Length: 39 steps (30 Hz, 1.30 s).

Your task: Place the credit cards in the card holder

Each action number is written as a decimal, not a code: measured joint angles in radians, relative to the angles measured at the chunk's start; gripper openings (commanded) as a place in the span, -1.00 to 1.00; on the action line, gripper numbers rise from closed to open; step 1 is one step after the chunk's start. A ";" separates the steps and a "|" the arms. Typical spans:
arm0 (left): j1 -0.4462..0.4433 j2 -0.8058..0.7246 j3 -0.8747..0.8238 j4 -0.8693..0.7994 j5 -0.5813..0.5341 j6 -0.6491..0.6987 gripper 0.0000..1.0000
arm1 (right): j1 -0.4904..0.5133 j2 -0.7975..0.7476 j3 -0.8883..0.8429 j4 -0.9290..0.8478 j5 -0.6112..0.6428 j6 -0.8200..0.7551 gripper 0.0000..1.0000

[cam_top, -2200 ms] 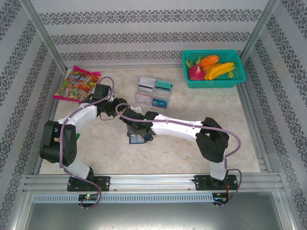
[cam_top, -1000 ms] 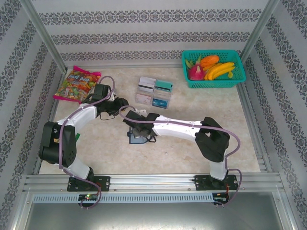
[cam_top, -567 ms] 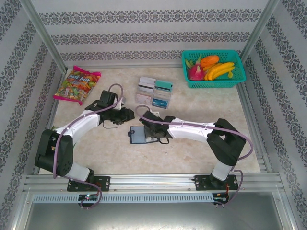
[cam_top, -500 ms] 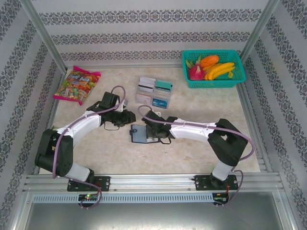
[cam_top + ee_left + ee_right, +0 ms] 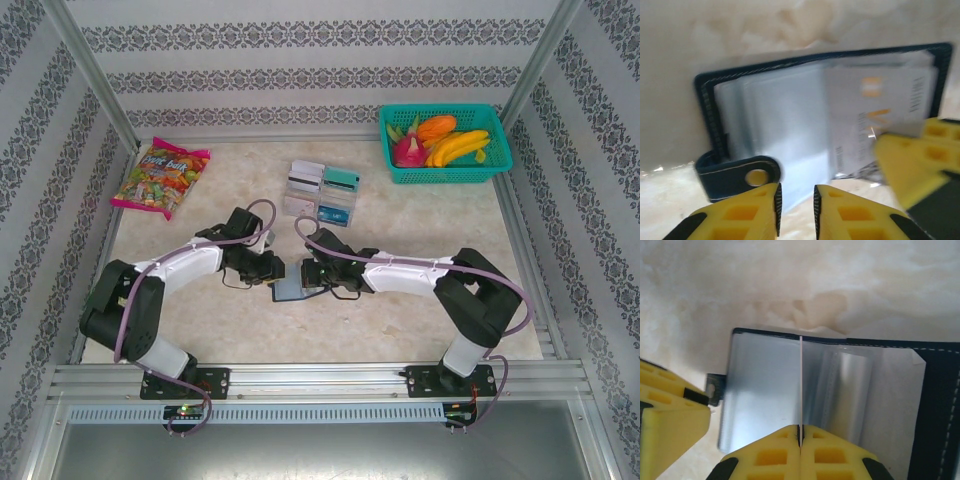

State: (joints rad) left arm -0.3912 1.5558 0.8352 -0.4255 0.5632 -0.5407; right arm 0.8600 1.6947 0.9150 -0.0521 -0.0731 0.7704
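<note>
The right gripper was clenched on a credit card, held edge-on over the open card holder lying on the bench. The left gripper was nearly closed at the holder's left edge; whether anything was gripped could not be told. The card should be slid straight into a sleeve, gently.
</note>
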 measured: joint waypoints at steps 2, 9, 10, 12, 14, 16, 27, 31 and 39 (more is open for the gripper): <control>0.000 0.032 -0.013 0.004 -0.003 0.000 -0.50 | -0.012 -0.005 -0.018 0.010 -0.009 0.006 -1.00; 0.000 0.070 -0.021 0.032 0.004 0.000 -0.56 | -0.020 -0.033 -0.053 0.053 -0.041 0.017 -1.00; 0.000 0.072 -0.019 0.032 0.004 0.001 -0.58 | -0.020 -0.033 -0.056 0.056 -0.045 0.018 -1.00; 0.000 0.075 -0.013 0.031 0.000 0.005 -0.59 | -0.021 -0.033 -0.060 0.061 -0.051 0.021 -1.00; 0.000 0.076 -0.012 0.029 -0.004 0.007 -0.59 | -0.025 -0.032 -0.061 0.071 -0.058 0.022 -1.00; 0.000 0.076 -0.012 0.028 -0.008 0.010 -0.60 | -0.030 -0.032 -0.066 0.085 -0.071 0.028 -1.00; 0.000 0.070 -0.012 0.025 -0.026 0.010 -0.63 | -0.043 -0.001 -0.073 0.155 -0.137 0.045 -1.00; 0.000 0.066 -0.012 0.021 -0.038 0.010 -0.67 | -0.056 0.014 -0.083 0.195 -0.161 0.047 -1.00; 0.000 0.064 -0.013 0.020 -0.045 0.010 -0.69 | -0.094 0.014 -0.108 0.225 -0.210 0.026 -1.00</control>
State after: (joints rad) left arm -0.3916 1.6203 0.8223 -0.4057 0.5182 -0.5304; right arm 0.7662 1.7084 0.8066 0.1726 -0.2829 0.7963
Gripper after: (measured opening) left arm 0.155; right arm 0.043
